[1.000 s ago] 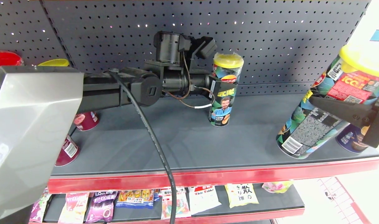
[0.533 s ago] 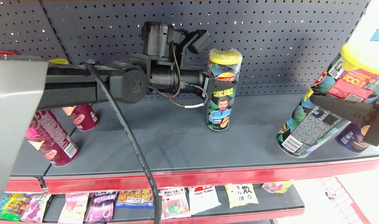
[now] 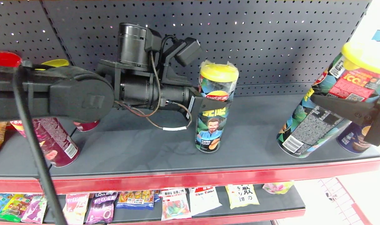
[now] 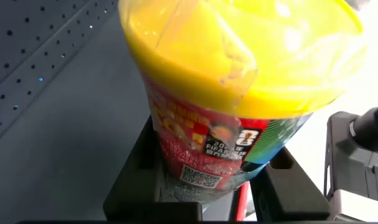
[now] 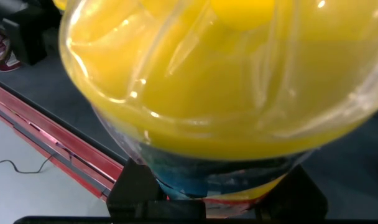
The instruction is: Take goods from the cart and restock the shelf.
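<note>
1. Placement step: left gripper (image 3: 208, 104) clamps a yellow-lidded chip can (image 3: 212, 126) upright midway along the shelf (image 3: 140, 150).
2. At its right end, the right gripper (image 3: 349, 112) grips a second can (image 3: 314, 122), tilted.
3. Next, likely: release left, withdraw clear.

A shop: pegboard-backed shelf (image 3: 177, 150) (red-edged), snack packets (image 3: 177, 204) below.

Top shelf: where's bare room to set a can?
Bare shelf between the front maroon can and the middle can, and between it and the tilted can. Crowded at the right end, around the blue can.
</note>
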You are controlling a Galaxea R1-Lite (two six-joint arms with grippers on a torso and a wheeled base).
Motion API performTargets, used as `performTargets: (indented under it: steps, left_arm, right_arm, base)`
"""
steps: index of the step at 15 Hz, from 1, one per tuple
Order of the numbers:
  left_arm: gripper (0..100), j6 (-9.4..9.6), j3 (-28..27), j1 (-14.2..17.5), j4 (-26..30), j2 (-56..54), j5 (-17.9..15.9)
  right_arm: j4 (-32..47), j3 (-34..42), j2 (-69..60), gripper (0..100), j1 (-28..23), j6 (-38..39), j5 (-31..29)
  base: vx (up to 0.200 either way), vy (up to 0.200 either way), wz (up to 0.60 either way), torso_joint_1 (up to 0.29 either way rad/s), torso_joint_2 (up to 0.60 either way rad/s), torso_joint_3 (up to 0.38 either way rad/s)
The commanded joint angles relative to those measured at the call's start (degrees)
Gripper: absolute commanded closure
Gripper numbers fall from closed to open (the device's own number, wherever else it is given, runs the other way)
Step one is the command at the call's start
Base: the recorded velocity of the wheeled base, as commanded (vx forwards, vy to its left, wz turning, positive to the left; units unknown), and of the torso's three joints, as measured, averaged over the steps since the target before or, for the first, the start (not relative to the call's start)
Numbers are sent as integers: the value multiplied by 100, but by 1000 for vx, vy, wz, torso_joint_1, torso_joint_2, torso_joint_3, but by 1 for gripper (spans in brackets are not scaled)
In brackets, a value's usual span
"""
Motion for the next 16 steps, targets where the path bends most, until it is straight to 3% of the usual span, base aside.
performTargets:
  steps: [1,4,16]
  left_arm:
    - [100,2,395,7,-261,-326,81]
    - [100,-42,975,-1,-982,-423,195]
    - [100,-60,1889,130,-1210,-862,230]
  right_arm:
    - [-1,-9,25,100,3,-2,2]
    - [-1,-62,34,100,3,-2,2]
    - [-1,-88,69,100,3,-2,2]
  base:
    - [0,0,0,0,0,0]
    - [0,0,0,0,0,0]
    - [0,0,0,0,0,0]
